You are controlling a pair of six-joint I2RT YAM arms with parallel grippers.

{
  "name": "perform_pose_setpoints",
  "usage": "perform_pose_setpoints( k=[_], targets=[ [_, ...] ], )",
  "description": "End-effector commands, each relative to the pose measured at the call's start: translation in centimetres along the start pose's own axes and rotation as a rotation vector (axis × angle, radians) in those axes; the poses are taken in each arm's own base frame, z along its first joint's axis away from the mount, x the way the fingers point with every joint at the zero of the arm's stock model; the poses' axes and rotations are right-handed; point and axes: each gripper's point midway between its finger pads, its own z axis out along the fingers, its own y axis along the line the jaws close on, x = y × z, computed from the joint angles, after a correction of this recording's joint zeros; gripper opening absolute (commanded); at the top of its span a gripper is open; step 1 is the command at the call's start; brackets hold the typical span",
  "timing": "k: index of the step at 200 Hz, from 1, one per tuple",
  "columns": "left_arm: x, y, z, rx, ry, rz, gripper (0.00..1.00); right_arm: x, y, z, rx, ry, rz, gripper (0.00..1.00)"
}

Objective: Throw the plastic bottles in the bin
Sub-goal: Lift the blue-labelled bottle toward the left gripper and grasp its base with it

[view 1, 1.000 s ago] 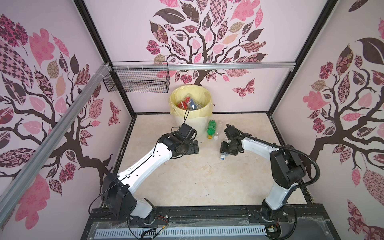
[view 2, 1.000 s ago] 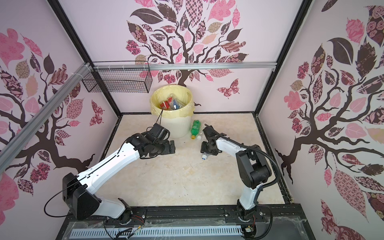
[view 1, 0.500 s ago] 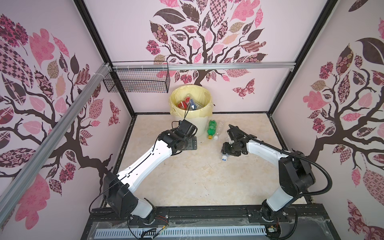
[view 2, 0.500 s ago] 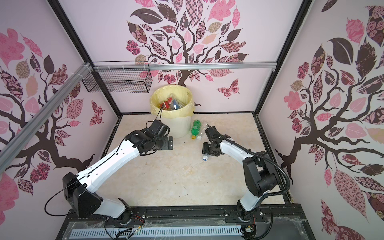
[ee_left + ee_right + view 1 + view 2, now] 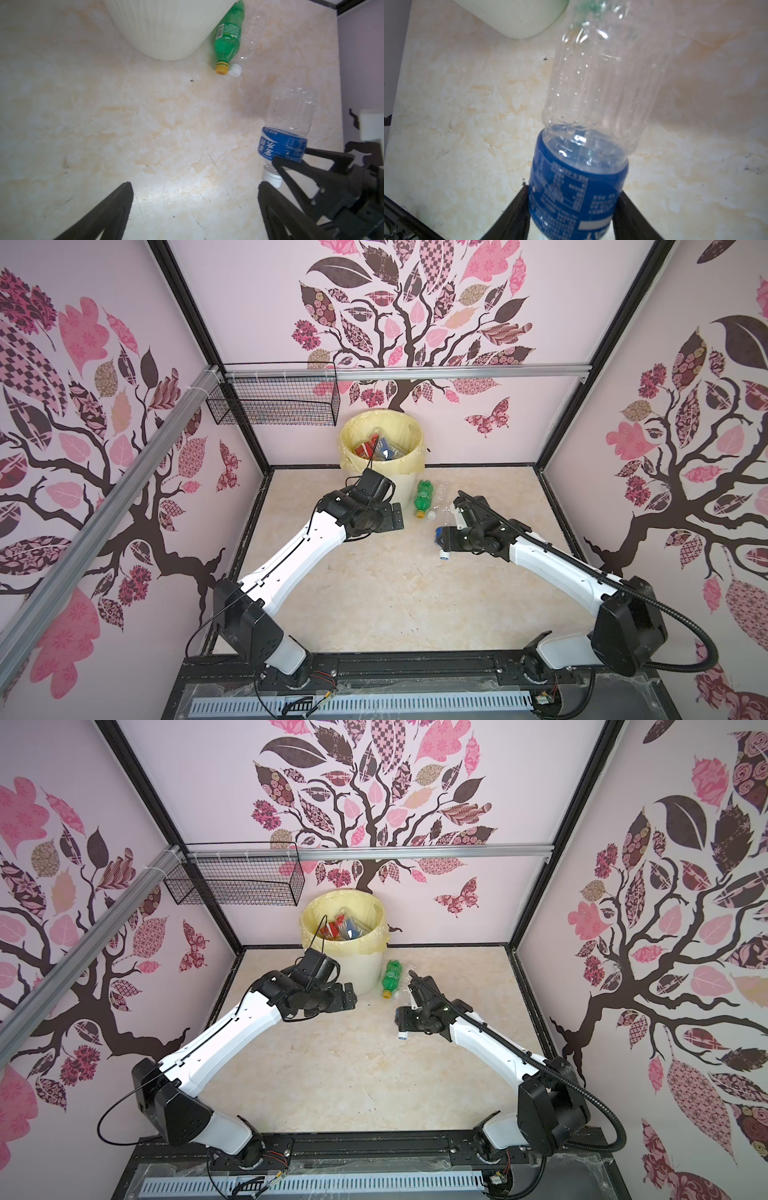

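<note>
Above the back left corner of the table (image 5: 374,614), a black wire basket (image 5: 286,406) hangs from the rail (image 5: 457,372), apart from everything below it. Just in front of the bin, the left gripper (image 5: 194,185) hovers over bare marbled surface with its fingers (image 5: 116,203) spread wide and nothing between them. In both top views it sits close to the bin's front wall, a little left of the table's middle.

At the middle of the back edge stands the bin (image 5: 402,486), cream-white and ribbed, its yellow bag folded over the rim. Several discarded bottles (image 5: 376,448) lie inside (a red label and a blue one can be made out).

Right beside the bin's foot, a green bottle (image 5: 226,41) lies on its side, yellow cap toward the front edge. Touching its right side lies an unlabelled clear bottle (image 5: 248,47) with a white cap, the two caps side by side.

Further right and nearer the front, the right gripper (image 5: 572,197) is clenched on a blue-labelled bottle (image 5: 593,99), one finger pressed to each side of the label. In a top view (image 5: 441,540) its white cap points toward the front edge and its clear base toward the back. Whether it clears the table I cannot tell.
</note>
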Motion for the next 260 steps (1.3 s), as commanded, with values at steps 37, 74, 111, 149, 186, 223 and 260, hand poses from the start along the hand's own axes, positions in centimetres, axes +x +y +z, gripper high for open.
perform_pose_setpoints(
  k=[37, 74, 111, 149, 186, 223, 260],
  targets=[
    [-2.6, -3.5, -1.5, 0.290, 0.086, -0.294, 0.97, -4.1, 5.4, -5.7, -0.201, -0.184, -0.092, 0.53],
    [-3.1, -6.5, -1.4, 0.447, 0.123, -0.306, 0.97, -4.1, 7.2, -7.1, -0.264, -0.194, -0.131, 0.52],
    [-3.3, -7.7, -1.7, 0.504, 0.131, -0.295, 0.97, -3.8, 8.3, -7.7, -0.313, -0.184, -0.159, 0.52],
    [-3.0, -8.2, -1.9, 0.525, 0.131, -0.278, 0.93, -4.0, 10.4, -8.8, -0.384, -0.192, -0.190, 0.52],
    [-2.1, -9.9, -1.5, 0.545, 0.153, -0.250, 0.89, -4.1, 11.9, -9.5, -0.427, -0.194, -0.210, 0.52],
    [-2.0, -9.9, -1.6, 0.540, 0.143, -0.256, 0.81, -4.6, 12.6, -10.6, -0.455, -0.217, -0.208, 0.52],
    [-2.2, -10.1, -1.9, 0.551, 0.125, -0.261, 0.67, -4.4, 12.8, -11.1, -0.472, -0.221, -0.213, 0.53]
  ],
)
